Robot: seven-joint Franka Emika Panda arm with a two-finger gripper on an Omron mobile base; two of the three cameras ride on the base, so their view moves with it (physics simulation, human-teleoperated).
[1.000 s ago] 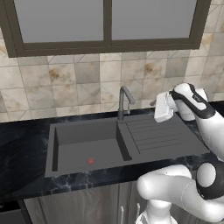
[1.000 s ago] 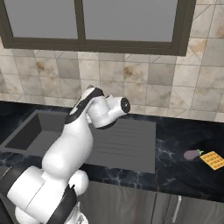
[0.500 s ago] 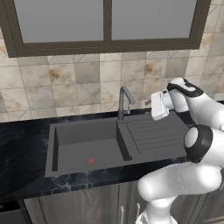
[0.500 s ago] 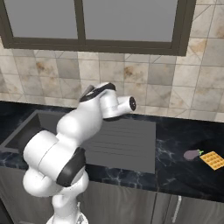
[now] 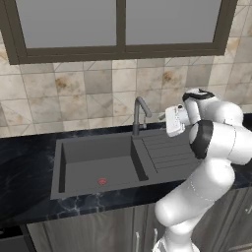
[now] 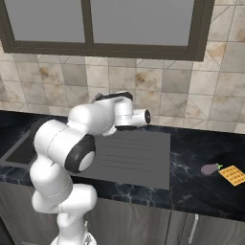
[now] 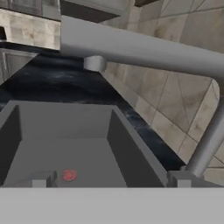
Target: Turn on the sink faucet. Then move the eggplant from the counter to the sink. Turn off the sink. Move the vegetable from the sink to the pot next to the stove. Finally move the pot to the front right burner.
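The sink faucet [image 5: 140,112] stands dark grey behind the sink [image 5: 74,152], with no water running from it. My gripper [image 5: 170,120] hovers just to its right, above the ribbed drainboard [image 5: 165,152], and points at the tap. In the hand view the spout [image 7: 144,48] crosses the top and the stem [image 7: 205,144] rises at the right. My gripper [image 7: 109,180] is open there, its fingertips [image 7: 41,179] wide apart with nothing between them. Below lies the basin with its red drain mark [image 7: 69,175]. The eggplant [image 6: 209,168] lies on the black counter [image 6: 191,191], far right of the sink.
An orange waffle-patterned item [image 6: 233,174] lies right beside the eggplant. A tiled wall [image 5: 88,93] and a window [image 5: 118,24] rise behind the sink. Cabinet fronts [image 6: 143,225] run under the counter edge.
The arm's elbow has swung round and up while the hand has edged a little left toward the faucet. The eggplant has not moved.
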